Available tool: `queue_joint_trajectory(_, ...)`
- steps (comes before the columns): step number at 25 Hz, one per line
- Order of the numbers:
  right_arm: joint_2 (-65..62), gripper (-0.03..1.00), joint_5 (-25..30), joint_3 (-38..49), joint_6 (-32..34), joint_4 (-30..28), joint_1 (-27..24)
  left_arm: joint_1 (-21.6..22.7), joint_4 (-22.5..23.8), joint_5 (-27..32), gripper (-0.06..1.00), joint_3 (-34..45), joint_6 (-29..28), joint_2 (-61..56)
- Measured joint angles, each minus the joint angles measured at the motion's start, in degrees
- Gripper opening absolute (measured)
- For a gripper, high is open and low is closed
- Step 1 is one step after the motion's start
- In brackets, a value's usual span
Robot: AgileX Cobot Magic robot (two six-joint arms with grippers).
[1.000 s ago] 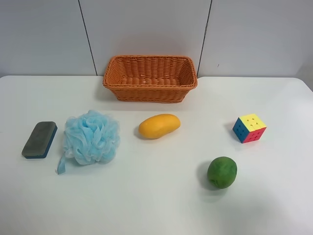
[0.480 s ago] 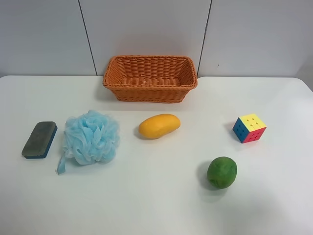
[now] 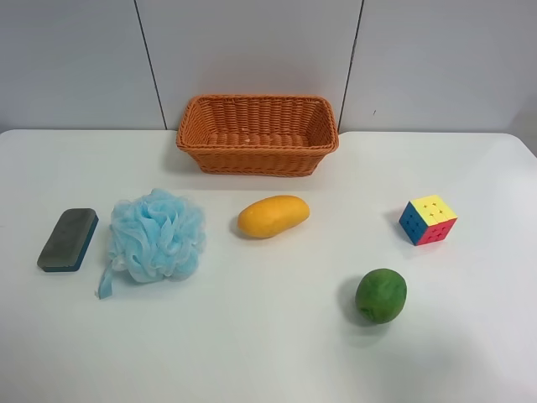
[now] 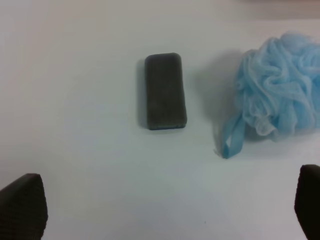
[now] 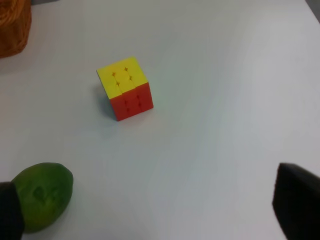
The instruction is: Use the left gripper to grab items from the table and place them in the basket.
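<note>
On the white table (image 3: 252, 336) lie a grey-and-blue eraser block (image 3: 68, 239), a light-blue bath pouf (image 3: 157, 236) with its strap, a yellow mango (image 3: 273, 216), a puzzle cube (image 3: 428, 219) and a green round fruit (image 3: 381, 295). The orange wicker basket (image 3: 258, 134) stands empty at the back. No arm shows in the exterior high view. My left gripper (image 4: 165, 210) is open and empty, above the table near the eraser (image 4: 165, 91) and pouf (image 4: 277, 102). My right gripper (image 5: 150, 210) is open and empty, near the green fruit (image 5: 41, 195) and cube (image 5: 125, 88).
A grey panelled wall (image 3: 252, 50) rises behind the table. The basket's edge (image 5: 14, 27) shows in a corner of the right wrist view.
</note>
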Motion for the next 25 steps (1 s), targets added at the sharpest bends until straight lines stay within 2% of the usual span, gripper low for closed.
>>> queue_joint_trajectory(2, 0.0, 0.99, 0.0, 0.0, 0.0, 0.0, 0.0, -1.8, -0.1, -0.2, 0.99, -2.7, 0.0, 6.3)
queue_joint_trajectory(6, 0.0, 0.99, 0.0, 0.0, 0.0, 0.0, 0.0, -8.2, 1.2, -0.3, 0.99, -6.6, -1.0, 18.1)
queue_joint_trajectory(11, 0.0, 0.99, 0.0, 0.0, 0.0, 0.0, 0.0, -15.7, 3.3, -1.0, 0.99, -8.5, -7.5, 32.6)
queue_joint_trajectory(15, 0.0, 0.99, 0.0, 0.0, 0.0, 0.0, 0.0, -20.6, 3.4, -4.8, 0.99, -8.6, -12.0, 42.3)
queue_joint_trajectory(21, 0.0, 0.99, 0.0, 0.0, 0.0, 0.0, 0.0, -24.9, 3.3, -13.2, 0.99, -8.6, -16.2, 53.2)
queue_joint_trajectory(25, 0.0, 0.99, 0.0, 0.0, 0.0, 0.0, 0.0, -25.5, 0.6, -17.6, 0.99, -8.6, -16.3, 58.7)
